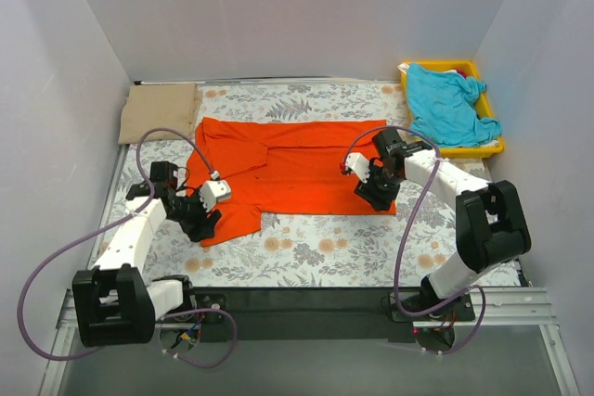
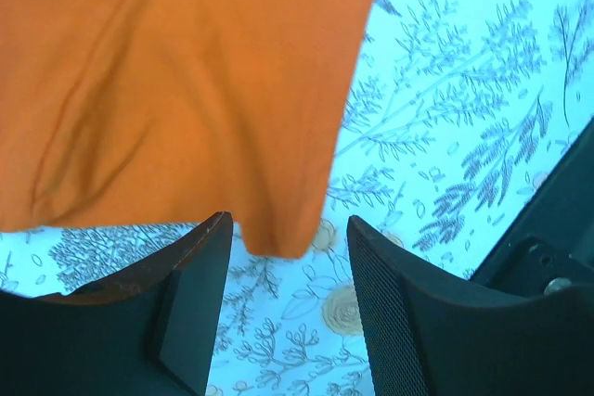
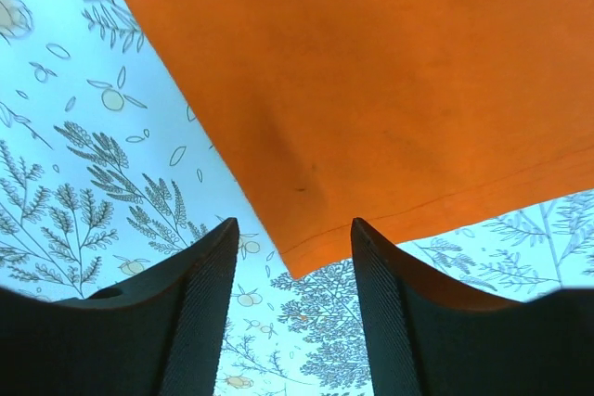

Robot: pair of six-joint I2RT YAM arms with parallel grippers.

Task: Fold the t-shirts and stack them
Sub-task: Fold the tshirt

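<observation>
On grey fern-print cloth (image 1: pixel 325 252), mid-table: orange-red t-shirt (image 1: pixel 297 169) spread out, creased. Left gripper (image 2: pixel 288 229) slack, fingers apart, gripping nothing; near-left shirt corner lies just past tips. Right gripper (image 3: pixel 292 229) likewise slack and empty, near-right hem corner just ahead of gap. Turquoise t-shirt (image 1: pixel 445 104) heaped in yellow tray (image 1: pixel 483 148), far right. Tan rectangle (image 1: pixel 158 110) flat at far-left corner.

Yellow tray (image 1: pixel 469 149) far R, maybe on fern-print cloth (image 1: pixel 316 252).
</observation>
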